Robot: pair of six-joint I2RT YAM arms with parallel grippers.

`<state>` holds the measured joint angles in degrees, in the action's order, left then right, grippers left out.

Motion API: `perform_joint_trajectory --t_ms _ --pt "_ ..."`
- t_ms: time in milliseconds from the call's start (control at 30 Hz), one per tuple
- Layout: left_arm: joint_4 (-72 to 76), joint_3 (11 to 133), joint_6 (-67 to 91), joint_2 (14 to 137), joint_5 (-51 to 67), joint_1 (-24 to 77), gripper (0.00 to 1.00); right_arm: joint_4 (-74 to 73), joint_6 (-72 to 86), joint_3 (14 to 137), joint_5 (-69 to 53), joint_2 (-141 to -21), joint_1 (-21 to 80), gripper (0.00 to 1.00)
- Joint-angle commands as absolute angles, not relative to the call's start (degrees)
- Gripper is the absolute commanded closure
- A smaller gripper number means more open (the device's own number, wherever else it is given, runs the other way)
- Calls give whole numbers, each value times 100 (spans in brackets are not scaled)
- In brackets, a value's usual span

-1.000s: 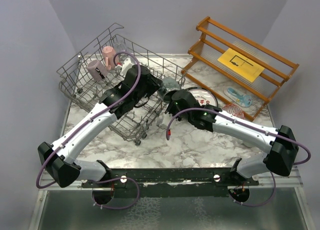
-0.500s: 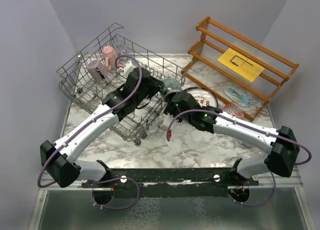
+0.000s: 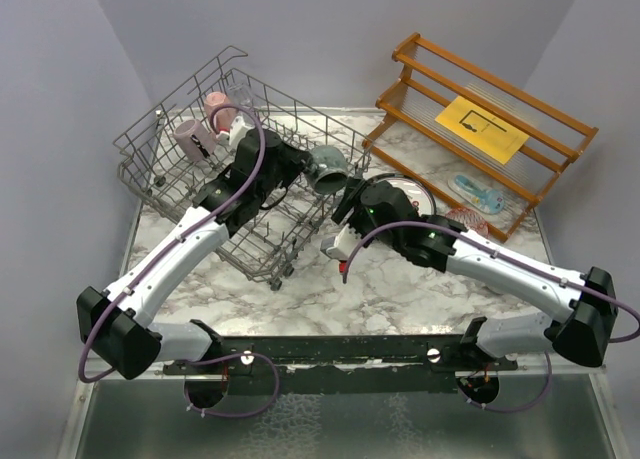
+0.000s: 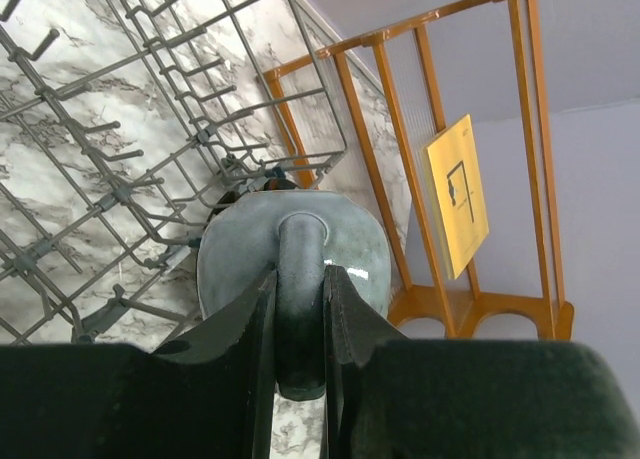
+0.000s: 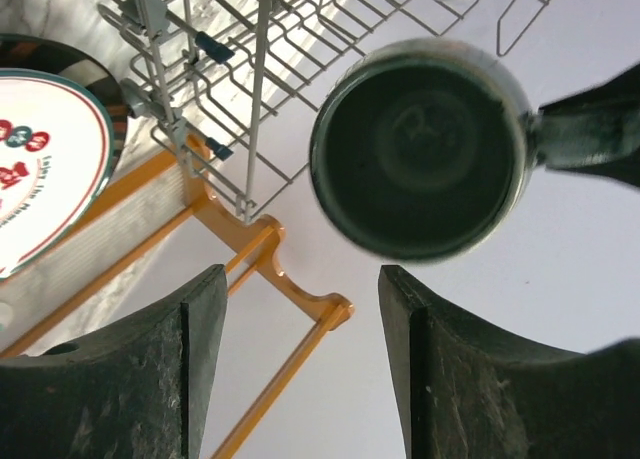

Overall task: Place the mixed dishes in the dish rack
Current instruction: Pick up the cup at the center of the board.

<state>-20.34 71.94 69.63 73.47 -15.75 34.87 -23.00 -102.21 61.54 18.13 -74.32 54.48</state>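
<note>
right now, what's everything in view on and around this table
grey wire dish rack: 1, grey, far left
pink mug: 1, pink, inside rack
mauve mug: 1, mauve, inside rack
grey-teal ceramic mug: 1, grey-teal, held at rack's right edge
black-rimmed plate with red characters: 1, white centre, right of rack
orange-brown wooden slatted shelf: 1, orange-brown, far right
yellow paper sheet: 1, yellow, on shelf
blue patterned dish: 1, blue, lower shelf
red patterned bowl: 1, red, by shelf
left claw: 1, black, shut on mug handle
right claw: 1, black, open, empty
</note>
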Motion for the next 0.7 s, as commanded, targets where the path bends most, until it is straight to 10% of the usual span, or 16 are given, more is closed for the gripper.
perform_joint_trajectory --t_ms 0,667 --pt "-1105 7304 6960 7016 -1260 3249 100 -2951 -9436 6284 1445 -7054 5414 38" --pt "-225 6781 6748 6719 -317 2338 100 -4250 -3041 8791 -2879 -7890 3128 28"
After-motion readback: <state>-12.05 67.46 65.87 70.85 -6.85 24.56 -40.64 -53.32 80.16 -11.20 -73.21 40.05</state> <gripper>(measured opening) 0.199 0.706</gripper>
